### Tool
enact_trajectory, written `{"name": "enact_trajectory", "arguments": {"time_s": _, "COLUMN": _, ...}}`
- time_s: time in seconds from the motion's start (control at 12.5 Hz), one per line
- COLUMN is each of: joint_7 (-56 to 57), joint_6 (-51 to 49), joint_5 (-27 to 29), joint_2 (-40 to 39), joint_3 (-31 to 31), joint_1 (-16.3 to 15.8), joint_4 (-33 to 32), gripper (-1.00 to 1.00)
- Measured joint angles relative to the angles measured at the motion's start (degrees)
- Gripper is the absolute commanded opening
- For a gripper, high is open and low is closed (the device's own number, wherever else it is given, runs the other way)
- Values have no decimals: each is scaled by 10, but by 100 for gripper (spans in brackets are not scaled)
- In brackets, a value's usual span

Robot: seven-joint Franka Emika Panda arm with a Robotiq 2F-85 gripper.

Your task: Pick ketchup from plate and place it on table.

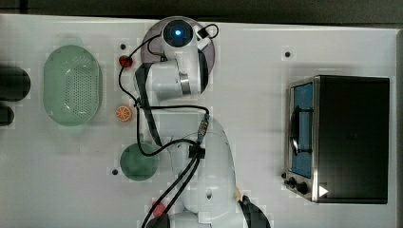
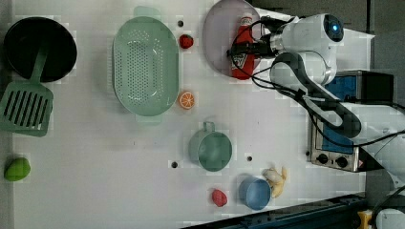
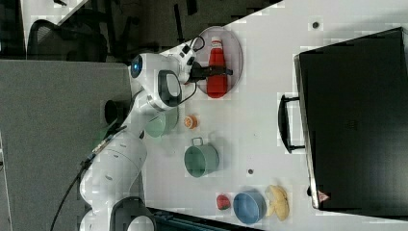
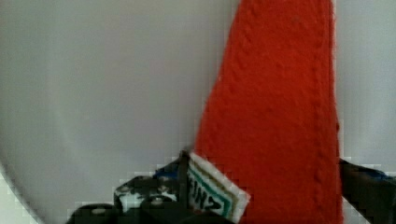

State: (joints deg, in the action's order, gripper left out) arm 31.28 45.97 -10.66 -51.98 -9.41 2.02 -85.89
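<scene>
Matt red ketchup (image 4: 275, 116) body with stitched, cloth-like texture and a small paper-looking label. Smooth, matt lilac-grey plate (image 4: 93, 84). Smooth white table (image 2: 119, 152), faintly shiny. Glossy white plastic arm shell (image 1: 214, 161). Perforated plastic-looking pale green basket (image 2: 145, 66).

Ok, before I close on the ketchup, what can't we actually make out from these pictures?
- Top view: the arm covers the ketchup and most of the plate.
- Left view: the pincer sits over the ketchup; whether its fingers touch the bottle is too small to tell.
- Right view: the pincer crosses the bottle, hiding its label.
- Wrist view: the bottle's cap and base are cut off by the edges, and the label is partly hidden by a finger.
</scene>
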Motion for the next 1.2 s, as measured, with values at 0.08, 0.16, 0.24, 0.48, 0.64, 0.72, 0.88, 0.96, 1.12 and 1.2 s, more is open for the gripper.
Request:
{"name": "enact_trajectory", "arguments": {"time_s": 0.08, "joint_7": 2, "joint_6": 2, "joint_5": -1, "joint_2": 0, "joint_3": 0, "joint_1": 0, "joint_4": 4, "gripper": 42}}
{"name": "enact_trajectory", "arguments": {"time_s": 0.16, "joint_7": 2, "joint_6": 3, "joint_5": 2, "joint_2": 1, "joint_3": -1, "joint_1": 0, "joint_4": 8, "gripper": 19}}
{"name": "enact_trajectory", "arguments": {"time_s": 0.24, "joint_7": 2, "joint_6": 3, "joint_5": 4, "joint_2": 2, "joint_3": -1, "joint_1": 0, "joint_4": 10, "gripper": 18}}
{"name": "enact_trajectory", "arguments": {"time_s": 0.48, "joint_7": 2, "joint_6": 8, "joint_5": 4, "joint_2": 1, "joint_3": 2, "joint_1": -1, "joint_4": 15, "gripper": 18}}
{"name": "enact_trajectory", "arguments": {"time_s": 0.64, "joint_7": 2, "joint_6": 8, "joint_5": 5, "joint_2": 1, "joint_3": 3, "joint_1": -1, "joint_4": 15, "gripper": 18}}
{"name": "enact_trajectory", "arguments": {"time_s": 0.72, "joint_7": 2, "joint_6": 10, "joint_5": 7, "joint_2": 2, "joint_3": 5, "joint_1": -2, "joint_4": 16, "gripper": 18}}
{"name": "enact_trajectory", "arguments": {"time_s": 0.88, "joint_7": 3, "joint_6": 3, "joint_5": 10, "joint_2": 5, "joint_3": 0, "joint_1": 2, "joint_4": 16, "gripper": 18}}
{"name": "enact_trajectory", "arguments": {"time_s": 0.96, "joint_7": 3, "joint_6": -18, "joint_5": 25, "joint_2": 13, "joint_3": -1, "joint_1": 2, "joint_4": 13, "gripper": 18}}
{"name": "enact_trajectory", "arguments": {"time_s": 1.12, "joint_7": 3, "joint_6": -90, "joint_5": 56, "joint_2": 52, "joint_3": 2, "joint_1": 2, "joint_4": 6, "gripper": 18}}
{"name": "enact_trajectory", "arguments": {"time_s": 1.2, "joint_7": 3, "joint_6": -106, "joint_5": 71, "joint_2": 79, "joint_3": 3, "joint_1": 3, "joint_4": 4, "gripper": 18}}
